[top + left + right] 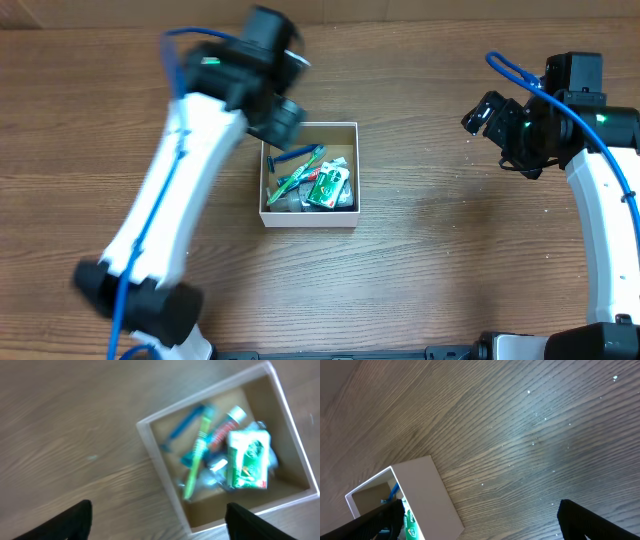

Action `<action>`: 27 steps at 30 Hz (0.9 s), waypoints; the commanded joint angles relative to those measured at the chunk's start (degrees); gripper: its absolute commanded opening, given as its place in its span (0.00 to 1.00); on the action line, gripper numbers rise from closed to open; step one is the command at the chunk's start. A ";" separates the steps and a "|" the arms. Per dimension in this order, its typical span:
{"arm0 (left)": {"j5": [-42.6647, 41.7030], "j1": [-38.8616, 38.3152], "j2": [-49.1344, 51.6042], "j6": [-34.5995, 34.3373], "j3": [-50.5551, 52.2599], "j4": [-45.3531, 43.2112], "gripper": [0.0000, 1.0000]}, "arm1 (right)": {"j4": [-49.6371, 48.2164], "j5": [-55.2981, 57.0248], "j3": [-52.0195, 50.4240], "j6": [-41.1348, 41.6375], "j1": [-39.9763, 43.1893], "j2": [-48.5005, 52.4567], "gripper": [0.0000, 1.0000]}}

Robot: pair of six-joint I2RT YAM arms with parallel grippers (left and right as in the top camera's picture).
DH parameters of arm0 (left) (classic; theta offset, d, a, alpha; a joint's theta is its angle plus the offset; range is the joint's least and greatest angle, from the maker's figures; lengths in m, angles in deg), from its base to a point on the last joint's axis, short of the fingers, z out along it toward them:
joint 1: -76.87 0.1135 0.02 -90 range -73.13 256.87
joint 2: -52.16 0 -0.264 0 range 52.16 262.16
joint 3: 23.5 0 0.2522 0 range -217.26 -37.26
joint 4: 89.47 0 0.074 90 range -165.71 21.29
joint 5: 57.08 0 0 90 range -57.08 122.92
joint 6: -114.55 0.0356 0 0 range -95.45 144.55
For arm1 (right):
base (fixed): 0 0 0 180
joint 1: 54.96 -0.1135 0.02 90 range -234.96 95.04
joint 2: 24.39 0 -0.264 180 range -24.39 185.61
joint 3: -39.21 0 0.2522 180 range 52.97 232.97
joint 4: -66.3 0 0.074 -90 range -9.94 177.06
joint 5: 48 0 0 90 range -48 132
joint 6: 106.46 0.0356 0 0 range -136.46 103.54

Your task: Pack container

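Observation:
The container, a small square white-walled box with a brown inside, sits at the table's middle. It holds a green toothbrush, a blue item, a red-and-white tube and a green packet. My left gripper hovers at the box's upper left corner, open and empty; in the left wrist view the box lies beyond its fingertips. My right gripper is open and empty, well right of the box. The right wrist view shows the box's outer wall.
Bare wooden table surrounds the box. The left arm stretches diagonally over the table's left half. The right arm stands at the right edge.

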 commanded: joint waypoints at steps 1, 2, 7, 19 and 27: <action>4.20 8.07 -7.30 -14.19 -2.25 2.03 1.00 | -0.31 0.02 0.76 0.26 0.07 -0.31 1.00; 4.22 9.94 -8.31 -15.52 -2.25 2.51 1.00 | -0.31 0.02 0.76 0.26 0.07 -0.31 1.00; 4.00 19.30 -11.56 -17.07 -2.25 5.64 1.00 | -0.31 0.02 0.76 0.26 0.07 -0.31 1.00; 4.00 22.71 -11.26 -17.09 -1.97 7.98 1.00 | -0.46 0.17 0.76 0.26 -2.10 -6.56 1.00; 4.00 22.71 -11.26 -17.09 -1.97 8.00 1.00 | -1.75 10.67 -0.02 -0.39 -11.47 -23.58 1.00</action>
